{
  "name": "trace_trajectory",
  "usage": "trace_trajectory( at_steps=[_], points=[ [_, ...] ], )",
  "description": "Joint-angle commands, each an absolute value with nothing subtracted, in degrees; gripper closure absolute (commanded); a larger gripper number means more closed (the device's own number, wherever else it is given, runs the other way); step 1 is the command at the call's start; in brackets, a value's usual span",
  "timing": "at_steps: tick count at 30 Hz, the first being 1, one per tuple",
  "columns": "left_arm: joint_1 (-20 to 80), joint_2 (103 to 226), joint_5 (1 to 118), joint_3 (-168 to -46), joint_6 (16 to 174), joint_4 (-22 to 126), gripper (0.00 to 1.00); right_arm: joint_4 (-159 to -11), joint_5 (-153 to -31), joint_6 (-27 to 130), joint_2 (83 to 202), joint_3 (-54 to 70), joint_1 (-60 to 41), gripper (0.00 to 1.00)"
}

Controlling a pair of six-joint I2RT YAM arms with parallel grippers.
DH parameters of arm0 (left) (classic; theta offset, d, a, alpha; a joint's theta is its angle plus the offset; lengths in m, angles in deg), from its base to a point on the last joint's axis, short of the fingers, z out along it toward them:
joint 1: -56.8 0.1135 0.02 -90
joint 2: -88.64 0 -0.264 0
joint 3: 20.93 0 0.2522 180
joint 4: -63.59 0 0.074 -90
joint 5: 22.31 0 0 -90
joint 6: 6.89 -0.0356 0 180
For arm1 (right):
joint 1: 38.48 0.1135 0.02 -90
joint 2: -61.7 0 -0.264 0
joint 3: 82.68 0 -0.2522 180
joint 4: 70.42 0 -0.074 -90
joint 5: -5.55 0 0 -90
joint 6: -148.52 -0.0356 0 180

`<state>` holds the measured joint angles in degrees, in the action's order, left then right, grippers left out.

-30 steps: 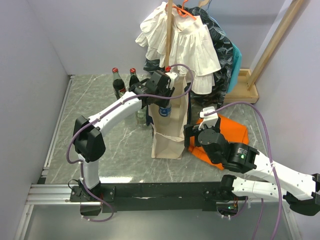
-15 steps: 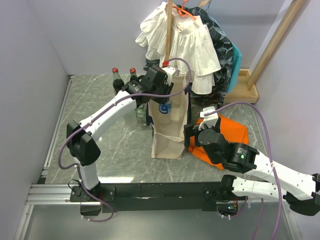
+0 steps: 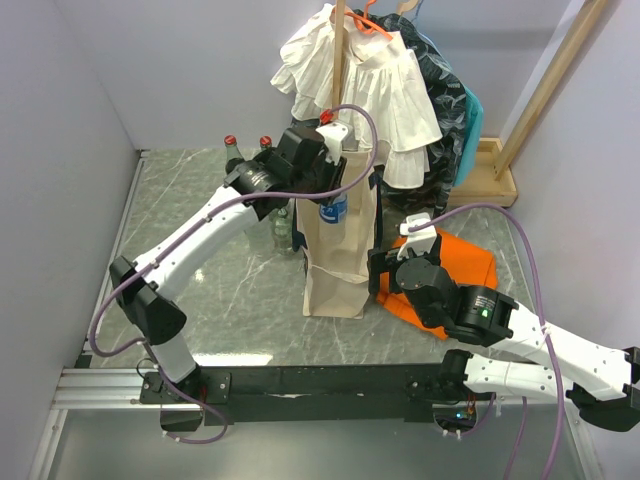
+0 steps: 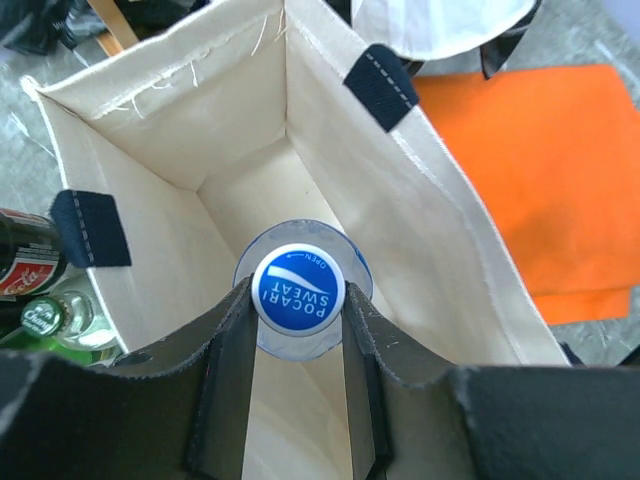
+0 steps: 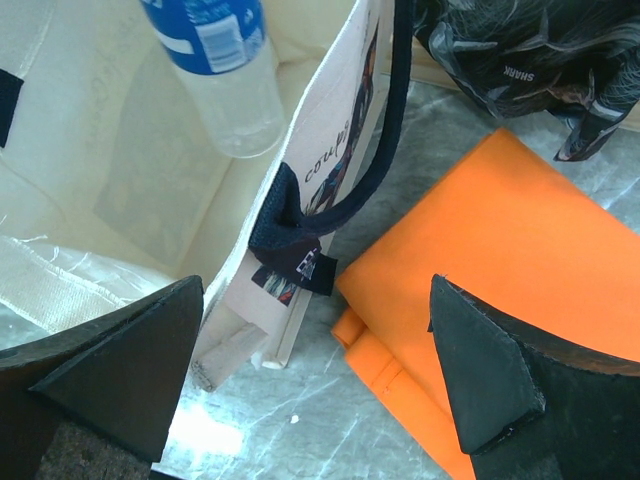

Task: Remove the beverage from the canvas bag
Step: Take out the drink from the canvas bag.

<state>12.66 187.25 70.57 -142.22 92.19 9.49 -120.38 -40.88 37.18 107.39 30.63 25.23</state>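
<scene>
The beverage (image 4: 298, 288), a clear plastic bottle with a blue cap and blue label (image 3: 335, 209), hangs by its neck from my left gripper (image 4: 296, 302), which is shut on it just under the cap. Its lower body is still inside the cream canvas bag (image 3: 338, 262) with navy handles (image 4: 382, 88); the bag's bottom (image 4: 240, 180) lies below it. In the right wrist view the bottle's lower body (image 5: 228, 75) hangs inside the bag, beside its wall (image 5: 335, 150). My right gripper (image 5: 320, 380) stands open and empty, low beside the bag's right side (image 3: 383, 272).
A folded orange cloth (image 3: 455, 262) lies right of the bag, under the right arm. Glass bottles with red caps (image 3: 233, 152) stand behind the bag on the left. A rack with white and dark clothes (image 3: 365, 80) rises at the back, beside a wooden stand (image 3: 495, 175).
My left arm has risen and stretched out, lifting the bottle higher in the bag. The right arm and the bag have not moved.
</scene>
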Motion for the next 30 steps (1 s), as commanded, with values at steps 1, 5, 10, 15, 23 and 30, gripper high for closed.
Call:
trace_trajectory(
  at_steps=[1,5,10,15,23,30],
  points=[
    [12.16,180.32,72.08,-146.41,92.07,17.57,0.99,-118.63,-39.01,37.07,107.32,30.39,25.16,0.00],
    [11.89,176.81,73.32,-143.51,91.98,19.76,0.99,-118.81,-38.92,37.16,107.40,30.12,25.16,0.00],
    [11.80,173.99,72.97,-142.53,91.99,21.44,0.99,-118.63,-39.27,37.34,107.76,29.95,25.16,0.00],
    [11.54,172.32,73.23,-142.80,91.98,21.44,0.99,-118.28,-39.54,37.43,108.46,29.86,25.16,0.00],
    [11.19,168.36,75.16,-141.05,91.72,22.31,0.99,-118.19,-39.37,37.43,108.55,30.04,25.25,0.00],
    [11.19,165.20,76.13,-139.37,91.46,24.07,0.99,-118.19,-39.63,36.90,108.90,30.12,25.16,0.00]
  ],
)
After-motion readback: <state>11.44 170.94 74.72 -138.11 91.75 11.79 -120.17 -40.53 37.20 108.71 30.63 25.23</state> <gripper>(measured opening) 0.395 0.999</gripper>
